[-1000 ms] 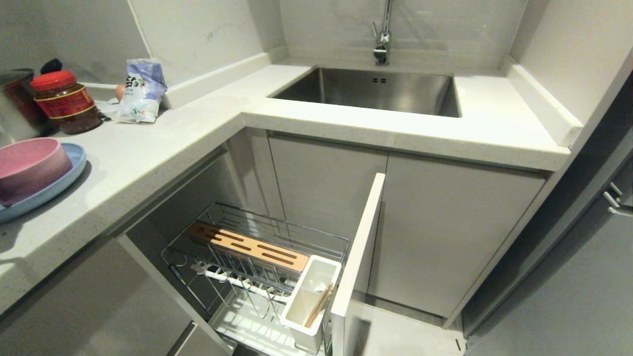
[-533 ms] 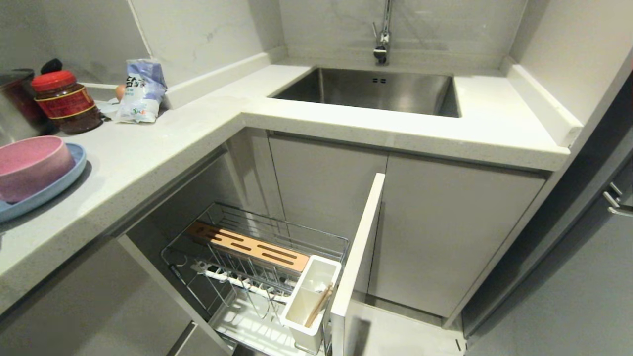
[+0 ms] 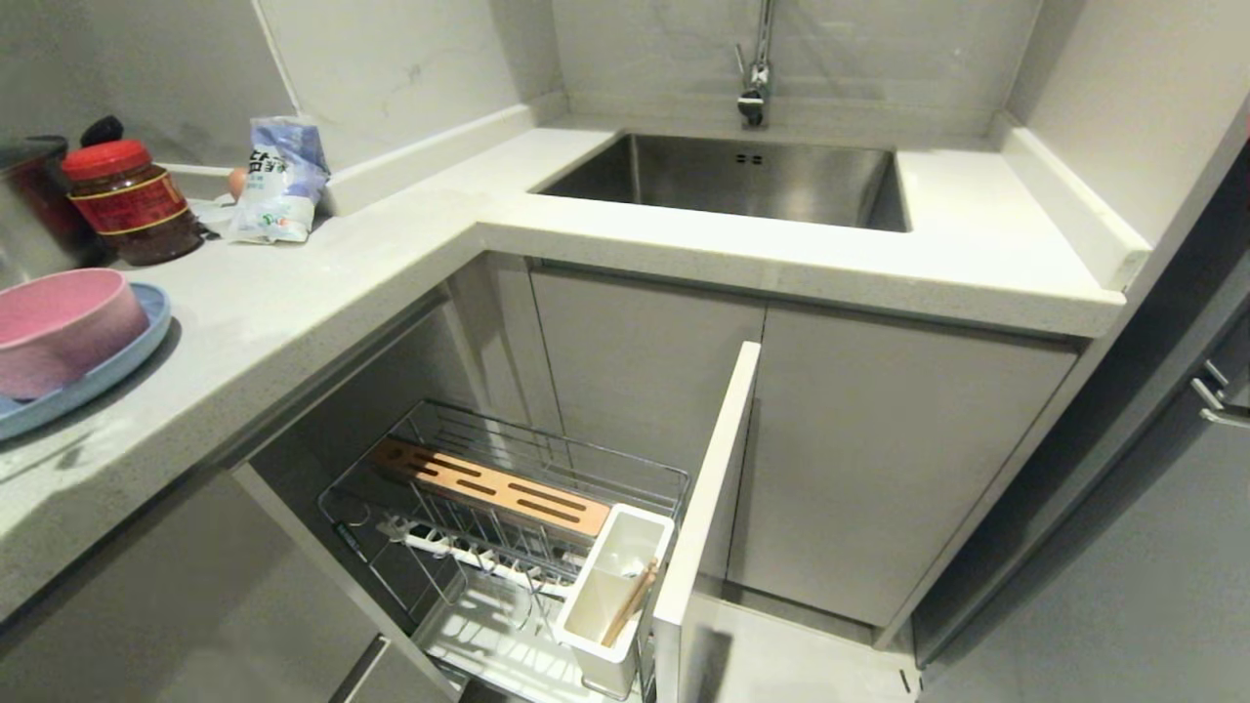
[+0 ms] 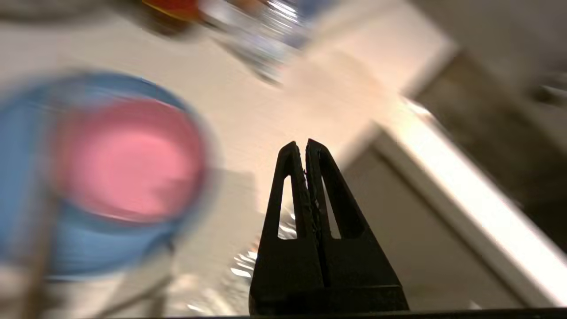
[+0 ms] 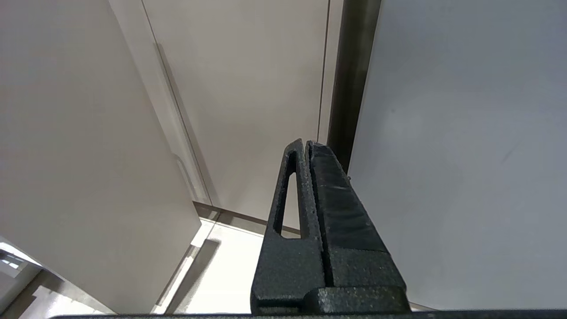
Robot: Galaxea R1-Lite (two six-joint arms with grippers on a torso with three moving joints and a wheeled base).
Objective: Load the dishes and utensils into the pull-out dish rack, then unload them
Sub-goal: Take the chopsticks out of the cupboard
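Pull-out dish rack (image 3: 508, 517) is sitting fully extended from the lower cabinet, nearest the camera in the head view, its light-grey front panel (image 3: 708, 488) standing edge-on at the rack's right side. White utensil cup (image 3: 615, 596) is sitting at the rack's near right corner, just beside the panel, and wooden chopsticks (image 3: 630, 602) are leaning inside it. Slotted wooden bar (image 3: 488, 485) is running along the rack behind the cup; wire slots below it are holding no dishes. Fork is not showing in any view.

Up on the countertop (image 3: 293, 293) at the far left, pink bowl (image 3: 59, 327) is sitting inside the light-blue plate (image 3: 117, 371), both partly cut by the frame edge. Behind them a red-lidded jar (image 3: 127, 200) is standing next to a steel pot (image 3: 29, 210), with a blue-and-white bag (image 3: 278, 181) just beside the jar against the backsplash. Farther back the steel sink (image 3: 742, 181) is lying under the faucet (image 3: 755, 78).

Neither arm is showing in the head view. Left gripper (image 4: 305, 146) is hovering over the counter edge with fingers pressed together, holding nothing; the wrist view is heavily blurred, with the bowl (image 4: 128, 159) on the plate (image 4: 88, 248) off to one side of the fingertips, apart from them. Right gripper (image 5: 305, 144) is hanging parked by plain cabinet doors (image 5: 248, 102), fingers together, empty.
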